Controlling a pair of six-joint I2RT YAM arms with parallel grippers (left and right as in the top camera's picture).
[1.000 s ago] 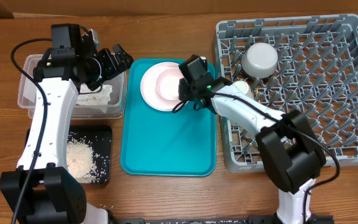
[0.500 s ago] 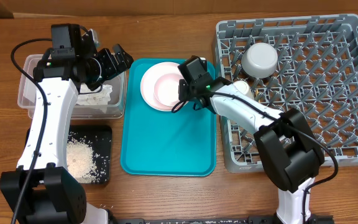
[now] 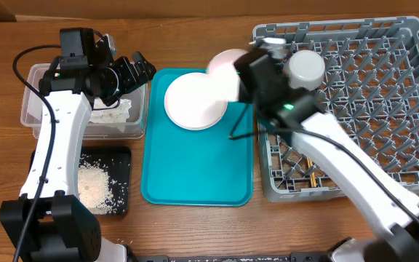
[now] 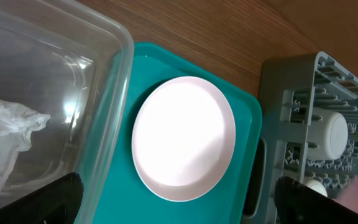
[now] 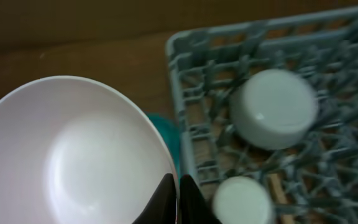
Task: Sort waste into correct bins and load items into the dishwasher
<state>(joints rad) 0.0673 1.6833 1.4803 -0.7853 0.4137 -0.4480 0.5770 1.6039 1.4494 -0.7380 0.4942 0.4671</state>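
We are well into the loading. The right gripper (image 5: 178, 188) is clamped on the rim of the pink bowl (image 5: 73, 155). The bowl hangs in the air over the far-right edge of the teal tray (image 3: 195, 175), just beside the far-left corner of the rack (image 3: 384, 109). In the rack the white bowl (image 3: 304, 67) already sits mouth down, with the white cup (image 5: 241, 200) near it. The pink plate (image 3: 193, 102) lies bare at the far end of the teal tray, so it is yet to go in.

On the left the waste looks sorted. The tissue (image 3: 111, 113) lies in the clear tub (image 3: 35, 109), and the rice (image 3: 93, 185) lies in the black tray (image 3: 118, 160), nearer to us. The left gripper (image 3: 132, 70) hovers over the tub's right edge with its fingers apart, holding nothing.

We judge that the bowl and then the plate remain to be loaded. The chopsticks are already in the rack.
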